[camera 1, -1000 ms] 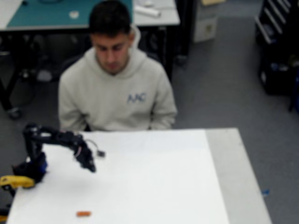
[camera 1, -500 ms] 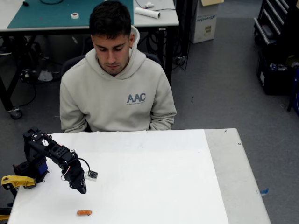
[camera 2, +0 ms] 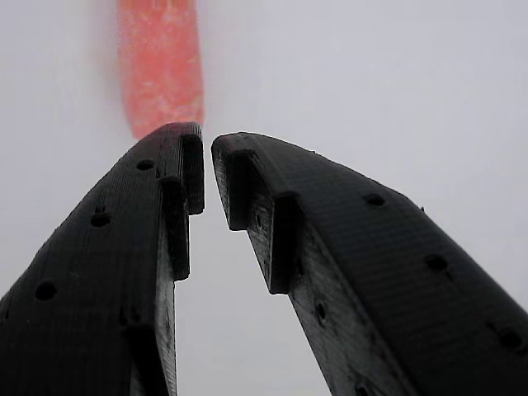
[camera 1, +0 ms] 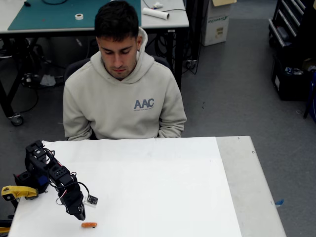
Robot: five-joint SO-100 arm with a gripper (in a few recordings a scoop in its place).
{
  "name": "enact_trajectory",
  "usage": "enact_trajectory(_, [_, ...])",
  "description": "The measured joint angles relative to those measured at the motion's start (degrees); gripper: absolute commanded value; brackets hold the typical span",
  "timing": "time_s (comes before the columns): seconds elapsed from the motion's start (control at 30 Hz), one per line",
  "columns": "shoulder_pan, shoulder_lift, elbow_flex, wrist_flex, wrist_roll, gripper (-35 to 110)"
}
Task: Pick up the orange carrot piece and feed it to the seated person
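Observation:
The orange carrot piece [camera 1: 89, 224] lies flat on the white table [camera 1: 163, 187] near its front left edge. My black gripper [camera 1: 80, 216] hangs just above and slightly left of it, pointing down. In the wrist view the carrot piece [camera 2: 161, 66] sits right beyond the tip of the left finger [camera 2: 157, 214], outside the jaws. The gripper [camera 2: 206, 161] is shut, its tips a sliver apart with nothing between them. The seated person [camera 1: 121, 98] in a beige hooded sweatshirt sits behind the table's far edge, looking down.
A yellow-handled tool [camera 1: 15, 191] lies by the arm's base at the table's left edge. A bare grey strip [camera 1: 249, 187] runs along the table's right side. Behind the person stands a desk with a green mat [camera 1: 59, 12].
The arm has swung toward the table's front edge, bringing the gripper, already low over the table, to just beside the carrot piece. The carrot piece and the person have not moved.

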Motion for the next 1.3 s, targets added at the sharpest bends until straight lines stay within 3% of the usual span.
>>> enact_trajectory(0.5, [-0.4,-0.8,-0.2,0.0,-0.1,-2])
enact_trajectory(0.93, [-2.4,-0.8,-0.2,0.0,-6.8,31])
enact_trajectory(1.3, [-2.7,-0.8,1.9,0.0,-6.9,33])
